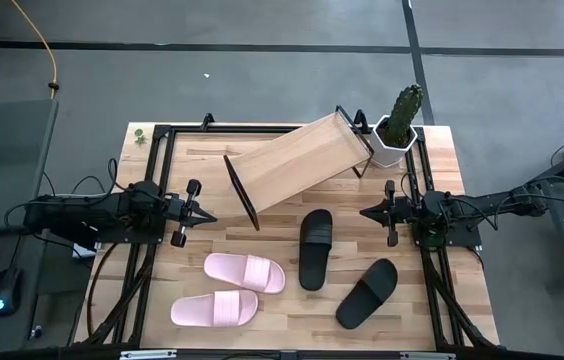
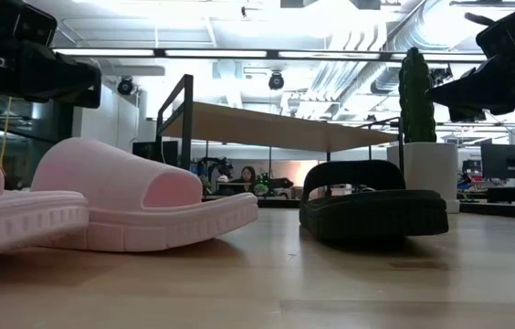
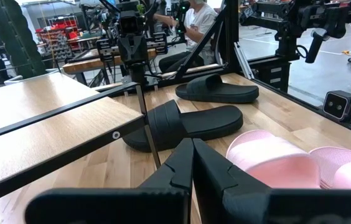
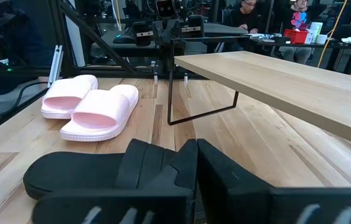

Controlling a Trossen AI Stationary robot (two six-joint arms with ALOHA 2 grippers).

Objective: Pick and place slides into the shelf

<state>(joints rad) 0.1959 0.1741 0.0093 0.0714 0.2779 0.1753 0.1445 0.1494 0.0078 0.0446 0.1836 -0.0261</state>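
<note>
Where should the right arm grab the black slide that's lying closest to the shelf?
Probably by the wide strap of the black slide, coming straight down from above. It lies flat, sole down, lengthwise toward the shelf, so the arched strap is the only raised part the jaws can straddle; the sole edges sit against the table. The right gripper, jaws shut, waits just beside it.
</note>
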